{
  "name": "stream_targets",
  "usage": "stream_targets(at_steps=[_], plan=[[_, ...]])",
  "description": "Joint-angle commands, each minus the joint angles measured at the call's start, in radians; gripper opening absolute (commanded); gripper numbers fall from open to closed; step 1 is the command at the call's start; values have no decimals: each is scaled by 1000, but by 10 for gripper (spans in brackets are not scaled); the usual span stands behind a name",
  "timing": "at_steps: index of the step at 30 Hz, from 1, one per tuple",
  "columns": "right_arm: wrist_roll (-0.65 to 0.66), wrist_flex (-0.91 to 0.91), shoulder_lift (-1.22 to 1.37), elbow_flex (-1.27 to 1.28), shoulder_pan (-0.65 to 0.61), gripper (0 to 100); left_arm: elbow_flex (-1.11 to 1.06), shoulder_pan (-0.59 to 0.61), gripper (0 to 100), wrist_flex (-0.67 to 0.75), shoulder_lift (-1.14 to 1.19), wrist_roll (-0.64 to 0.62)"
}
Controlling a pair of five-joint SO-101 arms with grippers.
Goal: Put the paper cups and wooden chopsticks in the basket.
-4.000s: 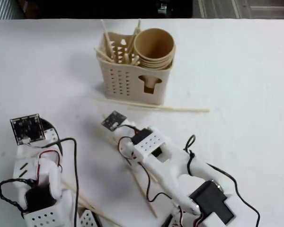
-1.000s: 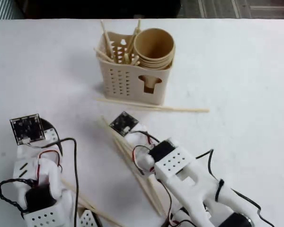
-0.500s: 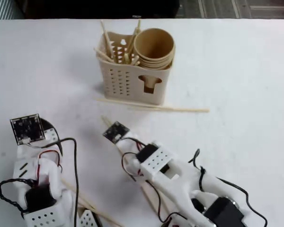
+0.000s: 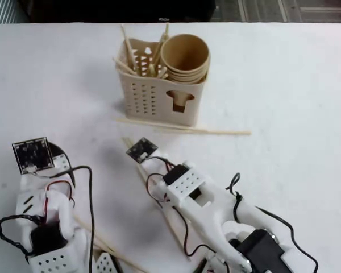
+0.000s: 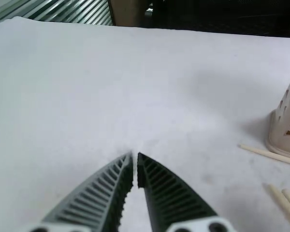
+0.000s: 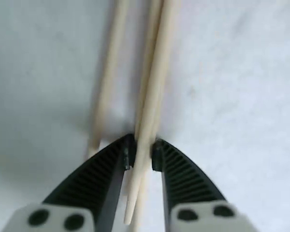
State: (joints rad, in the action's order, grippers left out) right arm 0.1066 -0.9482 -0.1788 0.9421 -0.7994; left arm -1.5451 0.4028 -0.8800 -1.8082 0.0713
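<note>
The right arm (image 4: pixel 184 185) is sitting a touch closer to the basket (image 4: pixel 153 99) than half a second ago, its wrist board having crept up the table (image 4: pixel 284 85) along the line of the sticks beneath it; the left arm (image 4: pixel 45 216) is staying where it was. The right gripper (image 6: pixel 140 147) is pinching narrowly on the gripped stick (image 6: pixel 157 92), seemingly just one with another lying beneath it, with the jaws straddling it near one end, likely so the long free part is pointing ahead and can be tipped into the basket. A loose stick (image 6: pixel 108 82) is lying just beside it, outside the jaws, so it is probably being left for a later pass. Whether the gripped stick is already clear of the table is hard to tell; it is looking level with the loose one. The left gripper (image 5: pixel 134 159) is hovering low over bare table with its jaws all but touching and nothing between them, apparently parked out of the way. The cups (image 4: pixel 187 71) are nesting in a stack in the basket's right side, and several upright sticks (image 4: pixel 127 42) are leaning in its left side, so that part of the job is looking done. The front sticks (image 4: pixel 182 127) are lying flat against the basket's foot, waiting to be collected.
</note>
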Motion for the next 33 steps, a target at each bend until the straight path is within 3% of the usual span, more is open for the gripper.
stream_targets(at_steps=[1, 15, 25, 33], plan=[[14, -36, -16, -25, 1, 19, 5, -1, 39, -5, -15, 9], [55, -259, -587, -20, 45, 19, 5, -1, 39, -5, -15, 9], [57, -234, -823, -129, 157, 19, 5, -1, 39, -5, -15, 9], [54, -114, -811, -311, 217, 19, 5, -1, 39, -5, -15, 9]])
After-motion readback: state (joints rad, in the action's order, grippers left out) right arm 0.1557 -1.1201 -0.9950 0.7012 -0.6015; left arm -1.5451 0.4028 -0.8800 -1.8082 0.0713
